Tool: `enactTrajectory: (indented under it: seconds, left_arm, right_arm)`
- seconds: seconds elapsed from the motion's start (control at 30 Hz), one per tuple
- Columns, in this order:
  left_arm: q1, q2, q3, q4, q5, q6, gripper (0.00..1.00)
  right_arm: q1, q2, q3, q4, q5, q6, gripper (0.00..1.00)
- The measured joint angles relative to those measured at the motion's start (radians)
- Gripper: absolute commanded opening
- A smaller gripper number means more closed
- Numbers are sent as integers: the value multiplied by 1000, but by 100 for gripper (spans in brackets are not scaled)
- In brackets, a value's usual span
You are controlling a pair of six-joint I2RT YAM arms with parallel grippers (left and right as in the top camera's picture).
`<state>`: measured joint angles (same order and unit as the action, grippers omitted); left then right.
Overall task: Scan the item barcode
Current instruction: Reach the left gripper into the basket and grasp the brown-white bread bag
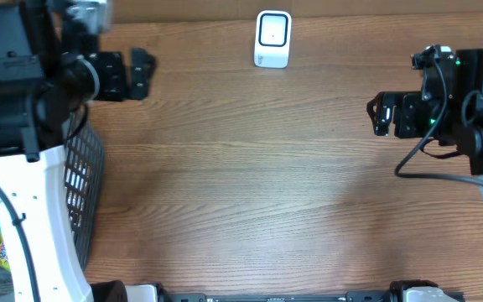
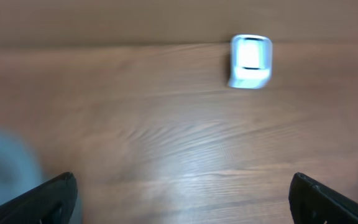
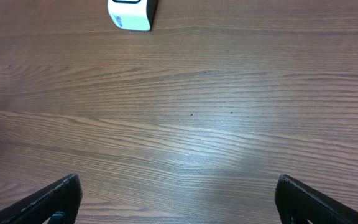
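The white scanner (image 1: 272, 38) stands at the top middle of the frame, close to the counter's (image 1: 250, 184) far edge, with open wood spreading below it. The left hand (image 1: 143, 73) at upper left and the right hand (image 1: 379, 115) at right both gape wide and hold nothing, each well apart from the scanner. A grey wire basket (image 1: 88, 180) hugs the left edge.

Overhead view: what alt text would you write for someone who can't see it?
A small white scanner stands near the top edge of a wooden table. The left end effector and right end effector are open and empty at either side.
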<state>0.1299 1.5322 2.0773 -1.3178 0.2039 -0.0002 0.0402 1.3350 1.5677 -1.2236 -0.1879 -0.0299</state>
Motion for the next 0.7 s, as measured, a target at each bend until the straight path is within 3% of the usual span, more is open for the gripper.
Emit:
enactTrajectory:
  seconds: [0.17,0.3,0.7]
  left_arm:
    - [296,0,6,-184,-248,-303,96]
    - [469,-2,-61,-189,-337,-446,98]
    - [562,30,-729,328,-298,-510,100]
  right_arm:
    - [0,3,0,1,-7,0,100]
    - [0,3,0,1,-8,0,100]
    - [0,3,0,-16,-14,0,100]
